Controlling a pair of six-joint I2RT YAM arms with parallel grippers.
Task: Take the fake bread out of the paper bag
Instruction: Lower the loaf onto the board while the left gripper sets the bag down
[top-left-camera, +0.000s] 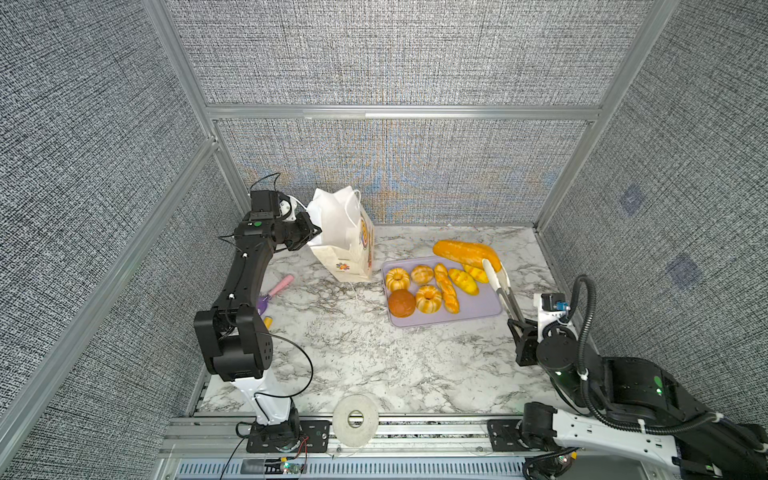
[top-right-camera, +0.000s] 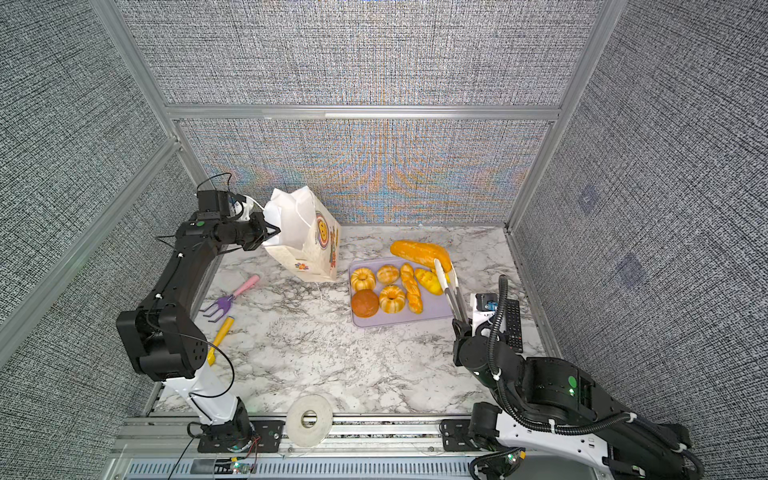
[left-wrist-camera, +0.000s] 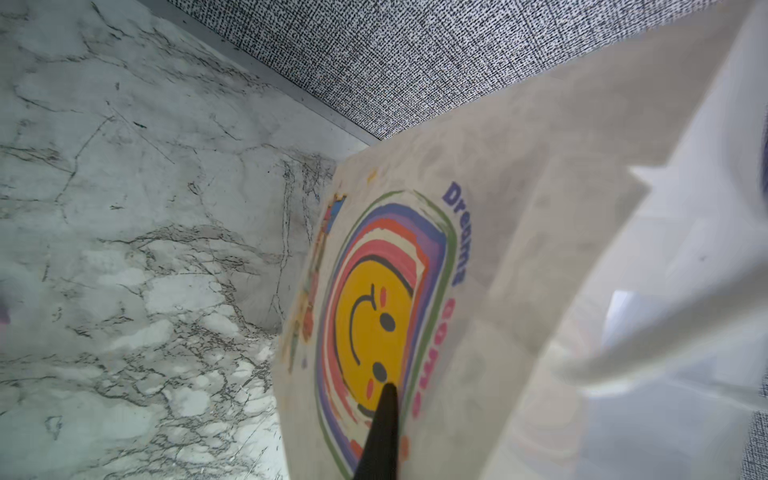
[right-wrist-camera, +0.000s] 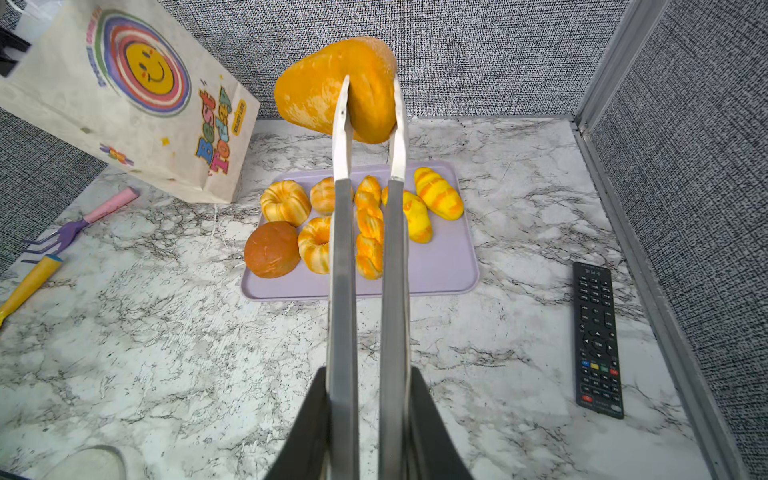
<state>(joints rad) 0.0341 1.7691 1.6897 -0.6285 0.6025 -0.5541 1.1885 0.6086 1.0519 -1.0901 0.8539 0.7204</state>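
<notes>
While your left gripper (top-left-camera: 312, 231), shut on the rim of the paper bag (top-left-camera: 347, 249), is holding it tilted left of the tray (top-left-camera: 480, 308), your right gripper (top-left-camera: 516, 328), closed on tongs (top-left-camera: 498, 282) pinching the long loaf (top-left-camera: 457, 249), is poising it over the tray's far edge, likely needing lowering, then release.

paper bag (right-wrist-camera: 137, 108): cream, rainbow smiley | tray (right-wrist-camera: 449, 266): lilac | table (right-wrist-camera: 166, 353): grey-veined marble

Odds and ends on the marble table (top-left-camera: 353, 357).
A lavender tray (top-left-camera: 478, 305) sits right of centre, a black remote (right-wrist-camera: 597, 338) near it; a purple toy fork (top-right-camera: 219, 301) and yellow shovel (top-right-camera: 220, 336) lie left, a tape roll (top-left-camera: 338, 419) at the front edge.
</notes>
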